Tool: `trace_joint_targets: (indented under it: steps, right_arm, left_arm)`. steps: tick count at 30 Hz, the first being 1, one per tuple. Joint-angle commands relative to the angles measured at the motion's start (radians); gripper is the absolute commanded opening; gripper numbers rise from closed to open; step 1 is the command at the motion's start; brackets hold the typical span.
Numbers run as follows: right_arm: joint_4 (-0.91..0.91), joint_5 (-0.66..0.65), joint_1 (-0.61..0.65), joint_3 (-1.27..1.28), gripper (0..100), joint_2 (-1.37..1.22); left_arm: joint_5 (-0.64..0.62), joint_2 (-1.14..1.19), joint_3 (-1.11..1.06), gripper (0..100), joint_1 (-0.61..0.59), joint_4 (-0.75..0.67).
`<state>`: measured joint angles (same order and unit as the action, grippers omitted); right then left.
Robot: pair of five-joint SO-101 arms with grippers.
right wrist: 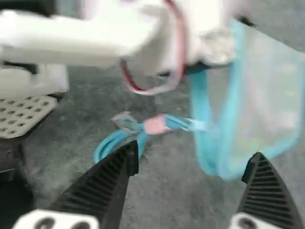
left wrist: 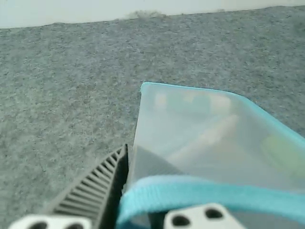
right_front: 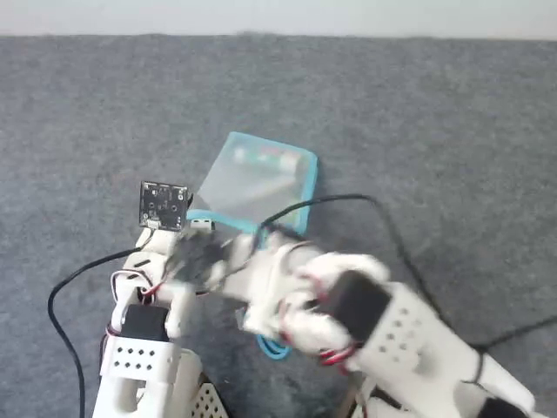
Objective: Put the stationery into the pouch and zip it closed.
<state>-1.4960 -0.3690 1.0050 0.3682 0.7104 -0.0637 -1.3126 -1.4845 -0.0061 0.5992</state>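
Grey carpet (right_front: 435,104): pouch (right_front: 257,178) in left pincer (left wrist: 136,198).

Lit brightly and evenly, diffusely, from overhead. Shadowed only softly on the grey table covering (right_front: 452,131), close beneath the arms (right_front: 365,313). Glazed with a pale, milky sheen across the translucent pouch (right_front: 257,178).

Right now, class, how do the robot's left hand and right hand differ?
The left hand grips the pouch by its blue edge; the right hand holds nothing. The left hand's fingers are close together; the right hand's spread wide near a pink tab. Both have dark ribbed fingers.
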Motion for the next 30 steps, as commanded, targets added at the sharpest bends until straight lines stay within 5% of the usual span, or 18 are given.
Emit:
trace_joint_targets:
  steps: [1, 9, 22, 30]
  right_arm:
    - [0.019, -0.072, -0.17, 0.002, 32.9, 0.114]
    - [0.297, -0.172, -0.194, 0.416, 41.4, 0.168]
    - [0.515, -0.176, -0.232, 0.486, 40.9, 0.166]
    - [0.564, -0.169, -0.236, 0.491, 12.8, 0.166]
  left_arm:
    - [0.008, -0.025, 0.076, 1, -0.017, -0.002]
    - [0.008, -0.026, 0.077, 1, -0.017, 0.0]
    - [0.009, -0.026, 0.077, 1, -0.011, -0.002]
    - [0.009, -0.026, 0.074, 1, -0.009, -0.002]
